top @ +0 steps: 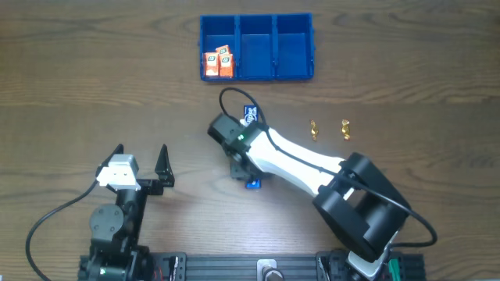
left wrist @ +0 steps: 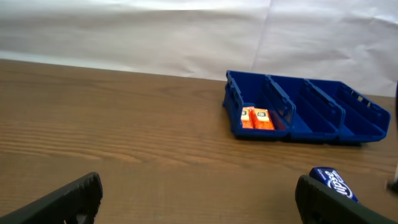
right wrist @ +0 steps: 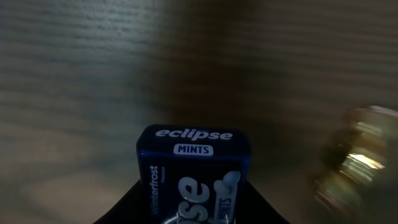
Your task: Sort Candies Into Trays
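A blue three-compartment tray [top: 256, 72] stands at the back middle of the table, with orange candies [top: 218, 64] in its left compartment. My right gripper [top: 247, 176] is at the table's centre, shut on a blue mint tin [right wrist: 194, 168] that shows under it as a blue patch [top: 252, 183]. A second blue mint tin [top: 250, 115] lies just behind the right wrist, and the left wrist view shows it too [left wrist: 333, 183]. Two gold-wrapped candies [top: 314, 129] [top: 344, 129] lie to the right. My left gripper [top: 142, 161] stands open at the left with nothing in it.
The tray [left wrist: 298, 115] has its middle and right compartments bare. A blurred gold wrapper [right wrist: 351, 162] sits close beside the held tin. A black cable [top: 234, 97] loops above the right wrist. Bare wood spreads to the left and far right.
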